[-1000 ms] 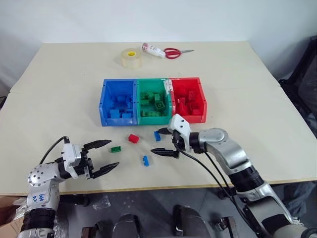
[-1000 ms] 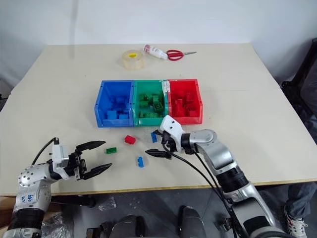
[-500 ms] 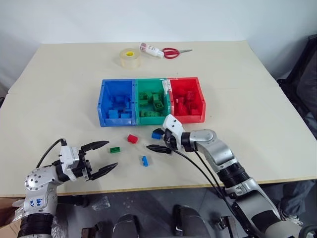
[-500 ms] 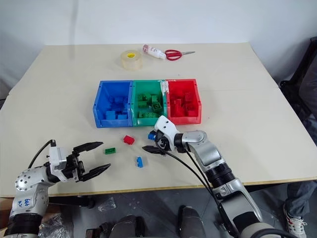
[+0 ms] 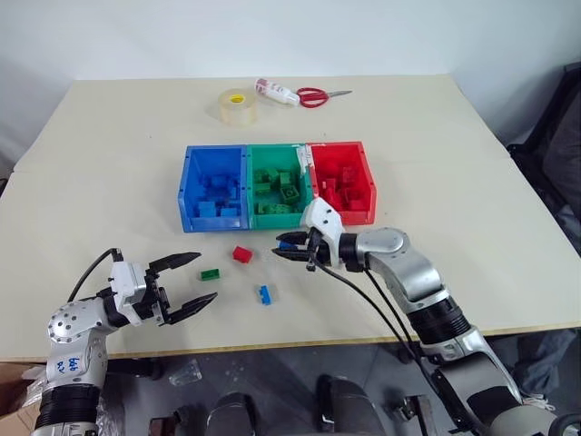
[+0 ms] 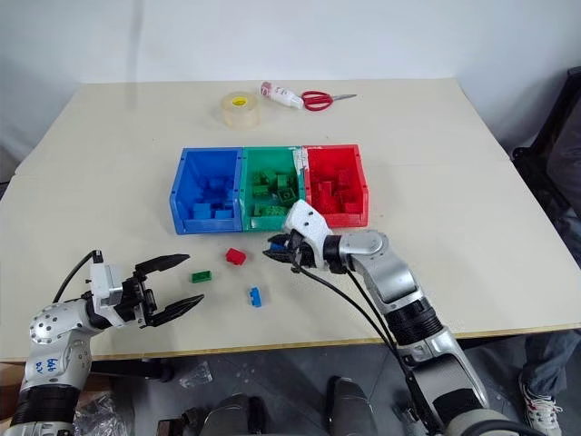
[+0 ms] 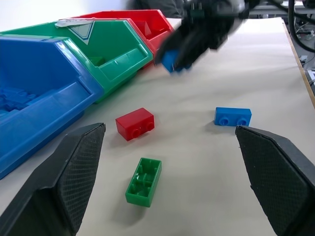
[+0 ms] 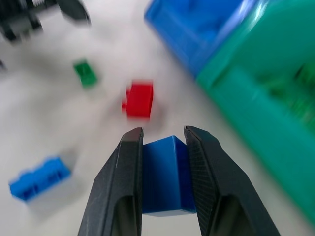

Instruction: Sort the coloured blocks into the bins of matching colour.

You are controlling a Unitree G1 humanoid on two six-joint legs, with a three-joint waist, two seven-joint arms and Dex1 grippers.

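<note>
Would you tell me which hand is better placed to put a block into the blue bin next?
The right hand: it already grips a blue block near the blue bin; the left hand is open.

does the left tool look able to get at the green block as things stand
Probably yes: the left tool is open, and the green block lies loose on bare table just ahead of it, apart from the red block.

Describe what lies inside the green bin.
The green bin holds a jumble of green bricks on its floor. Its near wall covers whatever sits right against it.
</note>
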